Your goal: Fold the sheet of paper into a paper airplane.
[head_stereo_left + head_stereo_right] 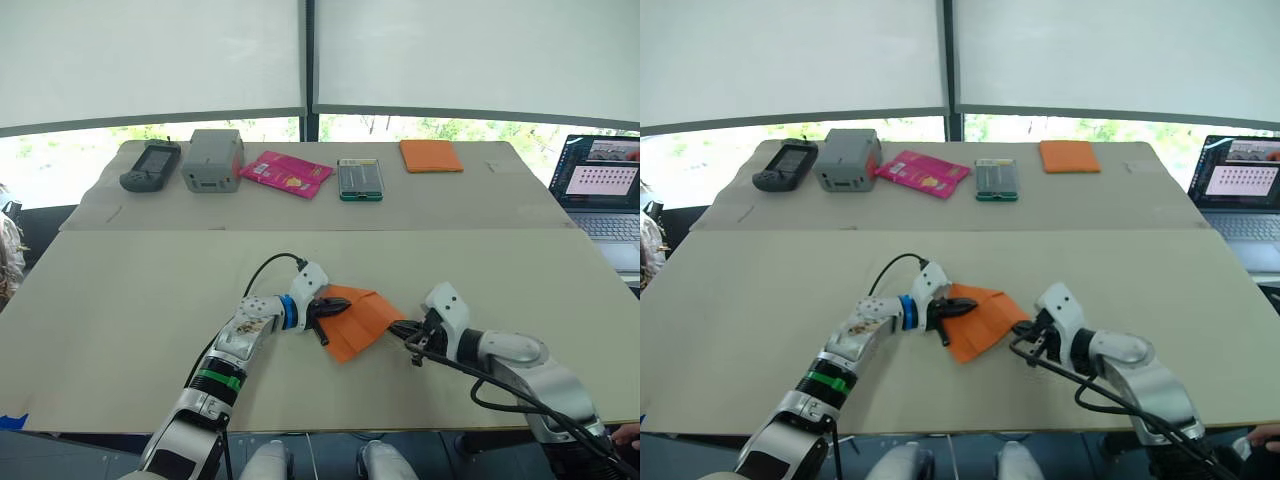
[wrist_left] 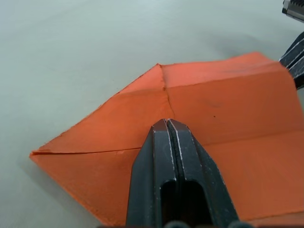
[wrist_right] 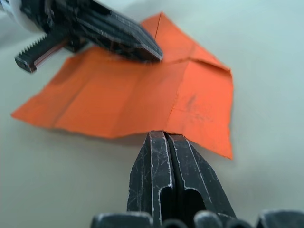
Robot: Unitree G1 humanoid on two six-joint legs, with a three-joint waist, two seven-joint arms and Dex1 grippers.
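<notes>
The sheet of paper [image 1: 362, 320], bright orange and creased, lies partly folded near the front middle of the table. Its layered flaps meet at a point [image 2: 160, 66]. My left gripper [image 1: 330, 308] is shut, and its fingertips [image 2: 167, 124] press down on top of the paper near the centre crease. My right gripper [image 1: 398, 326] is shut at the paper's right edge. There the crease ridge runs into its fingertips [image 3: 163, 135], and that edge stands slightly off the table. The left gripper's fingers [image 3: 118, 35] show lying flat on the paper.
Along the far table stand a black handheld device [image 1: 150, 166], a grey box [image 1: 213, 160], a pink packet [image 1: 286, 173], a phone-like device [image 1: 360, 179] and a smooth orange rectangle [image 1: 431, 156]. An open laptop [image 1: 605, 190] sits at the right.
</notes>
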